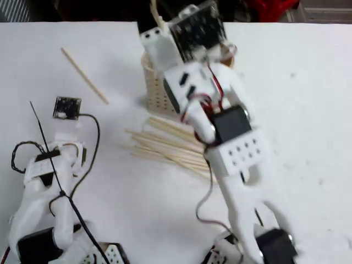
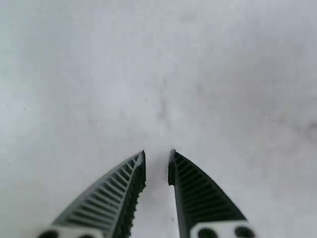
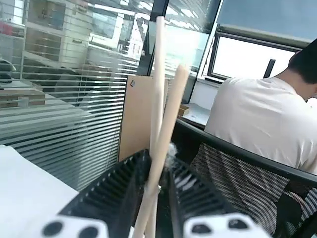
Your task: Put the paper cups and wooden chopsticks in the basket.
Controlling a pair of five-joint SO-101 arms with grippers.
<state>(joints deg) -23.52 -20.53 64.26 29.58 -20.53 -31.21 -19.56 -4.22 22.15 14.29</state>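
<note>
The right arm [image 1: 236, 154] stretches from the near edge across the table [image 1: 308, 110] and hangs over the basket [image 1: 155, 91], hiding most of its opening and its right side. It also covers the right-hand ends of the loose pile of chopsticks [image 1: 165, 146] lying just in front of the basket. The left arm [image 1: 44, 187] sits folded at the near left corner, well apart from the pile, with black cables looping over it. The left gripper [image 2: 157, 158] points down at bare table, its fingers a narrow gap apart with nothing between them. The right gripper [image 3: 157, 161] has its fingers clamped on two held chopsticks [image 3: 161, 99] above the far left part of the basket. The pair stands up out of the fingers, one stick nearly straight and the other leaning across it. The pile runs mostly left to right and is slightly fanned, its right ends lying nearer the front. A single chopstick [image 1: 84, 75] lies alone at the far left, slanting from far left to near right. The table is plain white. Behind it are window blinds [image 3: 54, 114], glass panes and a wooden board [image 3: 134, 114].
</note>
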